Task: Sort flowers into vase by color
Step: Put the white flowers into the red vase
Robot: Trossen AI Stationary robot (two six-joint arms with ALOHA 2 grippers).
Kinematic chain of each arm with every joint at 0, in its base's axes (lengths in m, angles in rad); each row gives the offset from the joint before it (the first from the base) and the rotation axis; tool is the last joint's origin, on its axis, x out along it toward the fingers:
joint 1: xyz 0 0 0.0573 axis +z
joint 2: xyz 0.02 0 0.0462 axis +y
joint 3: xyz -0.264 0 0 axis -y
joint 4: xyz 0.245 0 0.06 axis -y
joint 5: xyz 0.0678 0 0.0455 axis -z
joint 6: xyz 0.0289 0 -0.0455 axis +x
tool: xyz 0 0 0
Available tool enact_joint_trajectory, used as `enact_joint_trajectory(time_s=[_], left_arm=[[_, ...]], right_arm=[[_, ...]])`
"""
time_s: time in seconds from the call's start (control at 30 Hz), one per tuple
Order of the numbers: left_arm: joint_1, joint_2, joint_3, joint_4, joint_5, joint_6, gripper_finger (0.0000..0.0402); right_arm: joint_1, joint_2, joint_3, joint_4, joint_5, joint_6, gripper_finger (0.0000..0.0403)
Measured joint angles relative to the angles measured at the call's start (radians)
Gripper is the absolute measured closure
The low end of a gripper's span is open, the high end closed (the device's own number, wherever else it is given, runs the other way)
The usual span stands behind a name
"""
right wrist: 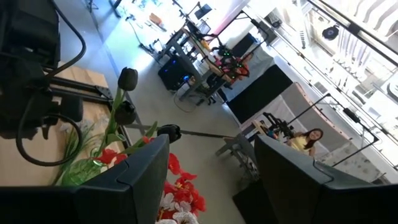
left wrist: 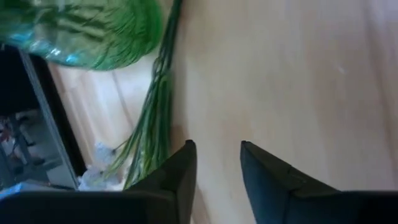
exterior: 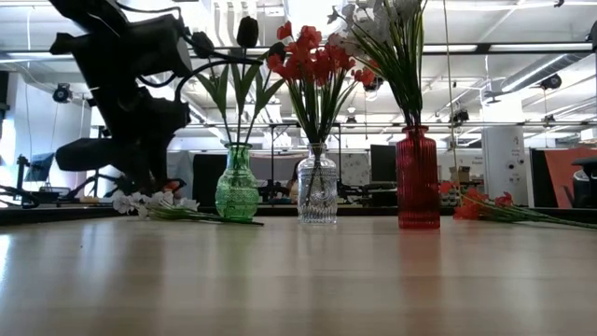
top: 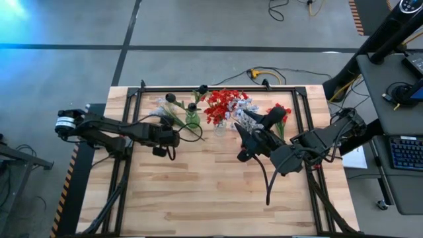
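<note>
The wooden table (top: 218,192) is bare over its whole near half and most of its middle, so the open room lies toward the near edge and both near corners. Everything stands or lies in a band along the far edge.

Three vases stand in a row there. The red vase (exterior: 418,179) carries the pale blue-white blossoms (exterior: 378,21), the clear vase (exterior: 317,185) in the middle carries the bright red blossoms (exterior: 312,58), and the green vase (exterior: 237,184) carries the dark buds (exterior: 246,31) (three dark heads show in the right wrist view).

Two loose bundles lie flat on the wood: white sprays (exterior: 154,205) beside the green vase toward the left edge, and red sprays (exterior: 485,207) beyond the red vase toward the right edge.

The left gripper (top: 177,137) hangs low just beside the green vase and the white sprays' stems (left wrist: 155,118). Its fingers (left wrist: 180,177) stand slightly apart with nothing between them.

The right gripper (top: 243,136) is raised near the red vase, jaws well apart and empty, its fingers (right wrist: 134,177) framing the room beyond.
</note>
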Motion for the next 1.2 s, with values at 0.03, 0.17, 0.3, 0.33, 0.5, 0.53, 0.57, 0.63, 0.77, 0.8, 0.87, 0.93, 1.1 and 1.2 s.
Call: enact_joint_trajectory(time_s=[0.03, 0.17, 0.3, 0.33, 0.5, 0.53, 0.57, 0.63, 0.77, 0.8, 0.87, 0.93, 1.1, 1.2], left_arm=[[0.000, 0.002, -0.002, 0.007, 0.011, 0.007, 0.0285], [-0.005, 0.008, -0.005, 0.025, 0.053, -0.004, 0.0249], [-0.005, 0.008, -0.004, 0.025, 0.062, -0.054, 0.0229], [-0.005, 0.007, -0.003, 0.026, 0.049, -0.059, 0.0226], [-0.003, 0.007, 0.001, 0.049, -0.117, -0.140, 0.0224], [-0.002, 0.007, -0.001, 0.056, -0.122, -0.162, 0.0224], [-0.001, 0.007, -0.005, 0.067, -0.117, -0.183, 0.0224], [-0.002, 0.007, -0.015, 0.073, -0.115, -0.198, 0.0224], [-0.001, 0.007, -0.045, 0.071, -0.119, -0.207, 0.0224], [0.002, 0.007, -0.050, 0.078, -0.123, -0.221, 0.0224], [0.009, 0.009, -0.054, 0.089, -0.141, -0.273, 0.0224], [0.022, 0.011, -0.054, 0.092, -0.146, -0.322, 0.0224], [0.049, 0.012, -0.054, 0.094, -0.137, -0.438, 0.0225], [0.051, 0.012, -0.070, 0.100, -0.099, -0.489, 0.0225]], right_arm=[[0.000, 0.000, 0.000, 0.000, 0.000, 0.000, 0.0174], [0.005, 0.000, 0.000, -0.038, 0.001, 0.060, 0.0174], [0.038, 0.000, 0.000, -0.071, 0.029, 0.134, 0.0174], [0.050, 0.000, 0.000, -0.070, 0.035, 0.145, 0.0174], [0.104, 0.000, 0.000, -0.067, 0.035, 0.185, 0.0174], [0.112, 0.000, 0.000, -0.067, 0.035, 0.192, 0.0174], [0.120, 0.000, 0.000, -0.067, 0.035, 0.196, 0.0174], [0.133, 0.000, 0.000, -0.067, 0.035, 0.200, 0.0174], [0.149, 0.000, 0.000, -0.067, 0.035, 0.203, 0.0174], [0.151, 0.000, 0.000, -0.067, 0.035, 0.203, 0.0174], [0.151, 0.000, 0.000, -0.066, 0.035, 0.203, 0.0174], [0.151, 0.000, 0.000, -0.066, 0.035, 0.203, 0.0174], [0.150, 0.000, 0.000, -0.067, 0.035, 0.205, 0.0174], [0.151, 0.000, 0.000, -0.066, 0.035, 0.207, 0.0174]])
